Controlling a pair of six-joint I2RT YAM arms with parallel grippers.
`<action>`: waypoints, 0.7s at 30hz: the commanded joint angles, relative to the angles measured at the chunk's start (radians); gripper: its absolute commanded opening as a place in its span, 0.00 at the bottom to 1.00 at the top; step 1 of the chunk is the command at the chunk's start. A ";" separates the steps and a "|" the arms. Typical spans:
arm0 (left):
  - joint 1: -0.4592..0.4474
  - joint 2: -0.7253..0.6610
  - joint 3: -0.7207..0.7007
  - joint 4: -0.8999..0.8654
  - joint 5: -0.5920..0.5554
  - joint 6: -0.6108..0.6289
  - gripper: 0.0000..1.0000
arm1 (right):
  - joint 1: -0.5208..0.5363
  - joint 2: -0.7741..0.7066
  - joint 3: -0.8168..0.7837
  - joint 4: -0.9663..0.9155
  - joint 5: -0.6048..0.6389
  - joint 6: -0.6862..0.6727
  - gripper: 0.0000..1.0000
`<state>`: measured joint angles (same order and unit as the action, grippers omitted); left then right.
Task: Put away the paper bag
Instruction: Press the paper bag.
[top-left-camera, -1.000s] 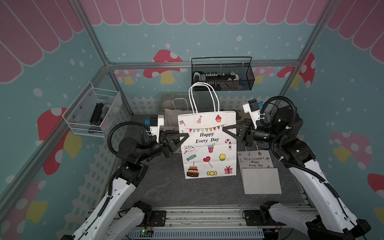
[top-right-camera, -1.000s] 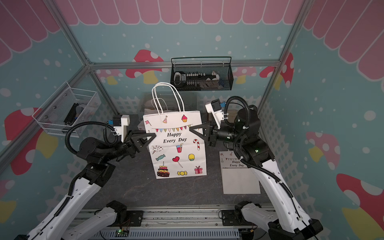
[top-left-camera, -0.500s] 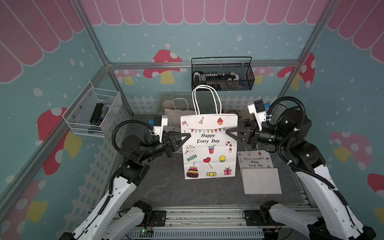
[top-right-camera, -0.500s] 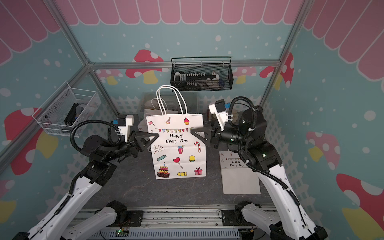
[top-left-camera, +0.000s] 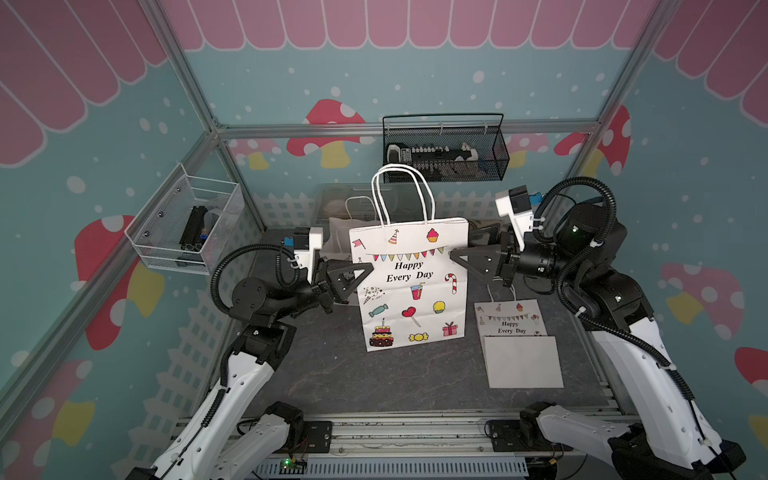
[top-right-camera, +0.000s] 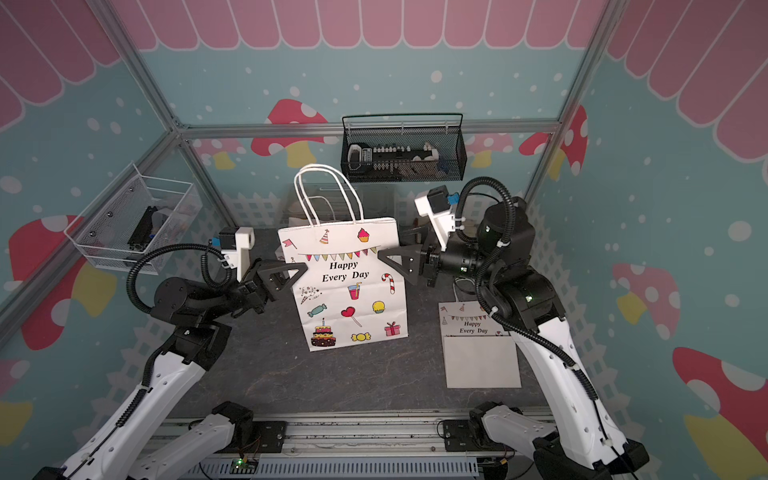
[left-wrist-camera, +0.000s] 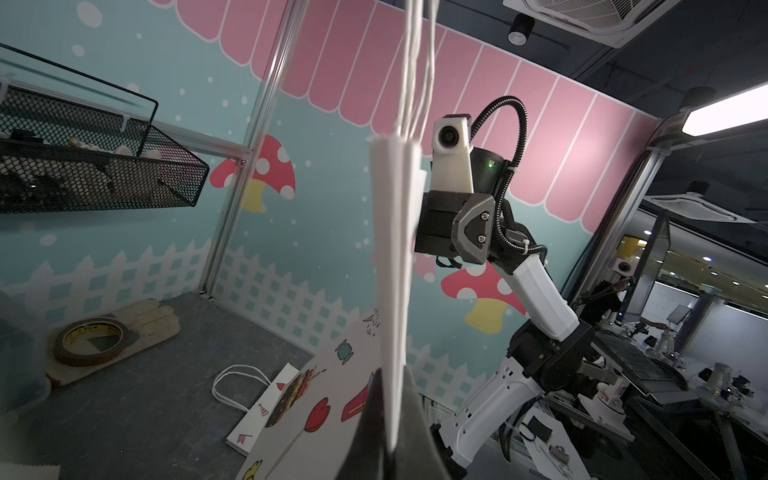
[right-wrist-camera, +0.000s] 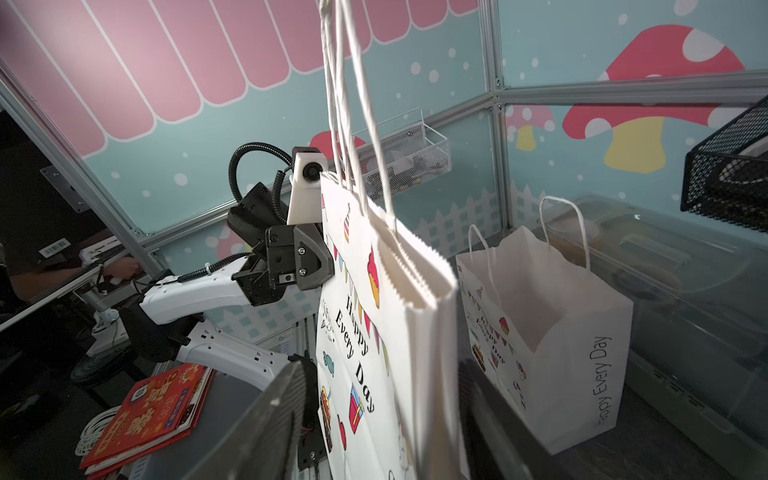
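Paper bag (top-left-camera: 409, 286) printed "Happy Every Day" hangs upright and flattened over the middle of the dark desk (top-left-camera: 332, 374), handles up. The left gripper (top-left-camera: 369, 270) has its jaws pinched on the bag's left side edge. The right gripper (top-left-camera: 459, 250) sits at the opposite edge, jaws spread wide on either side of the paper without clamping it. A folded bag (top-left-camera: 519, 345) lies flat nearby, and an open bag (right-wrist-camera: 548, 332) stands behind.

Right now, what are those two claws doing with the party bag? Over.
Left gripper shut on one edge of paper bag. Right gripper open, jaws astride the opposite edge. Bag upright, flattened. Open bag standing behind it, folded bag flat beside it.
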<state>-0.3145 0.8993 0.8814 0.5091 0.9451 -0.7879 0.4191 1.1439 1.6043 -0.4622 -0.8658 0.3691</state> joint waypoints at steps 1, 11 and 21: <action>0.007 0.001 -0.010 0.112 0.053 -0.066 0.00 | -0.005 0.003 0.042 -0.017 -0.018 -0.040 0.87; 0.006 0.000 -0.001 0.096 0.073 -0.073 0.00 | -0.022 0.063 0.090 0.020 -0.129 -0.031 0.96; 0.018 0.002 0.001 0.039 0.038 -0.047 0.00 | -0.025 0.070 0.039 0.138 -0.259 0.049 0.44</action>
<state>-0.3069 0.9070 0.8753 0.5468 0.9951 -0.8406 0.3977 1.2217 1.6596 -0.3656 -1.0733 0.4221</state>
